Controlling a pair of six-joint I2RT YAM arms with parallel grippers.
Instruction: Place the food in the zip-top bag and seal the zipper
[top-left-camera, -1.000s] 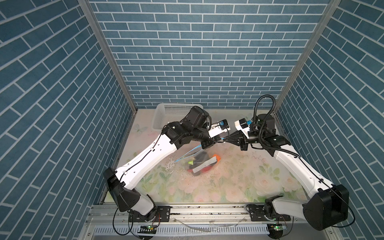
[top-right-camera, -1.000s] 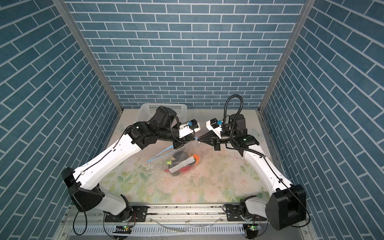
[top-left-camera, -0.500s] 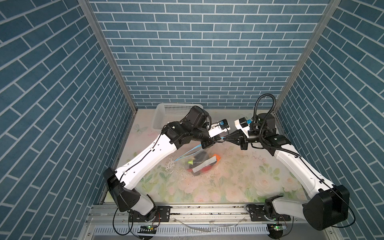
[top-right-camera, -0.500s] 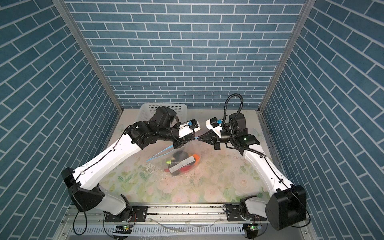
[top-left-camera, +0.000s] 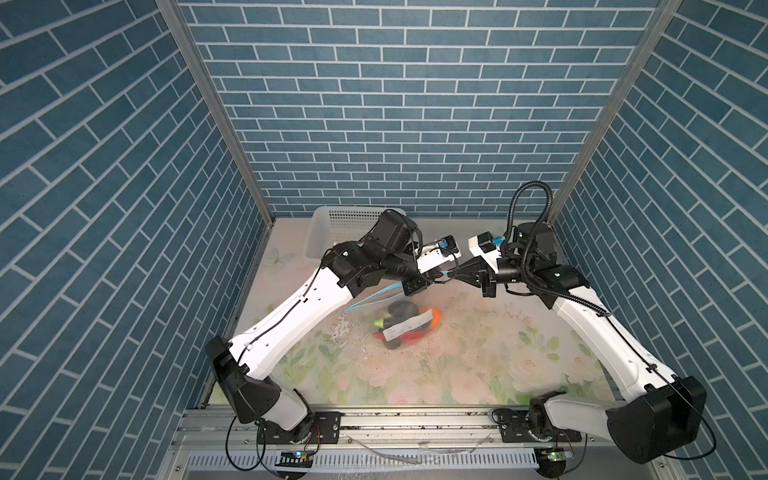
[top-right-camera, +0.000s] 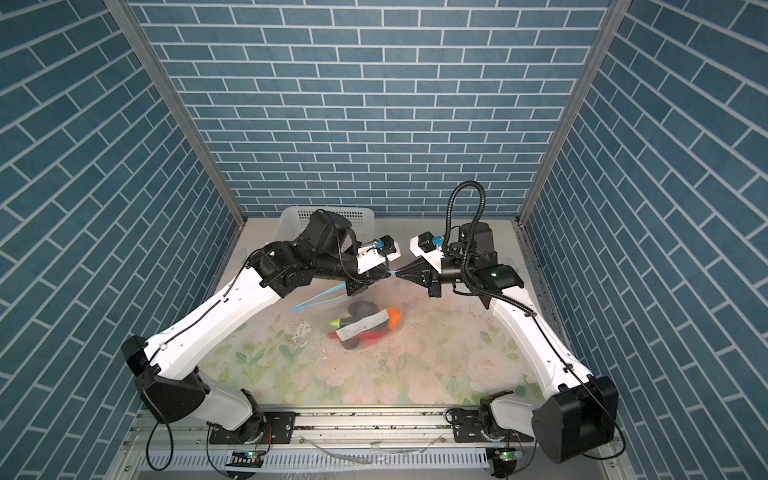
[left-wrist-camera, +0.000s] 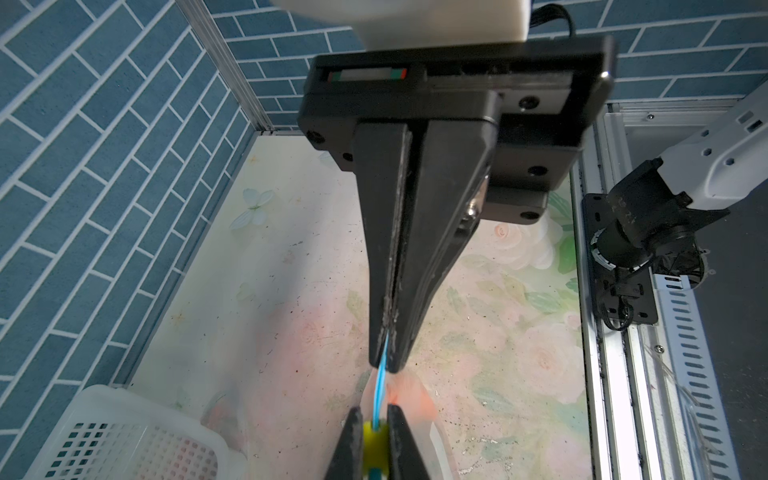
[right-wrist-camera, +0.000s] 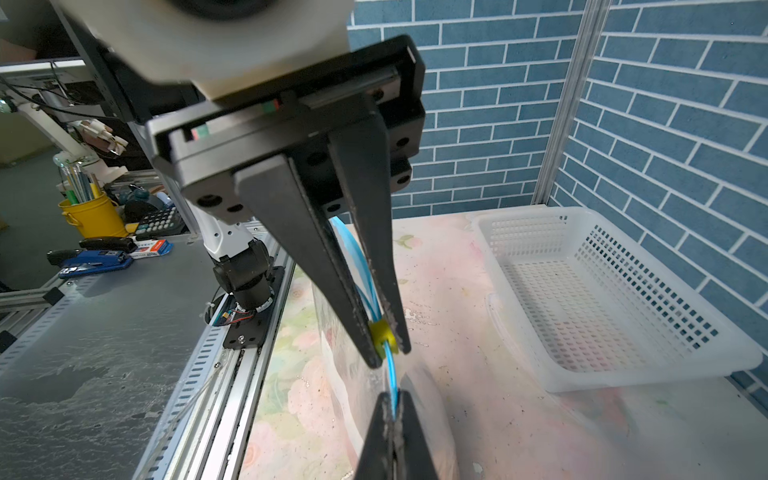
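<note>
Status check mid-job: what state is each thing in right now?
left hand: shut on slider
right hand: shut on zipper end
zipper: tracks apart behind slider, joined toward right hand
bag: top edge lifted
food: inside bag
basket: empty

a back wall (top-left-camera: 395, 104), a left wall (top-left-camera: 104, 208) and a right wall (top-left-camera: 685, 208) close the cell on three sides, all in blue brick pattern with pale grout lines. silver metal corner posts (top-left-camera: 216, 112) run up where the walls meet. the tabletop (top-left-camera: 457, 365) is a pale floral print with pink roses and green leaves, speckled with dark flecks. along its near edge lies an aluminium rail (top-left-camera: 415, 419), and in front of that a slotted white duct (top-left-camera: 415, 461). the light is bright and even, with soft shadows. outside the cell, a grey desk (right-wrist-camera: 104, 353) holds a yellow pot (right-wrist-camera: 91, 216) of pens, a calculator (right-wrist-camera: 164, 222) and a blue stapler (right-wrist-camera: 95, 264).
</note>
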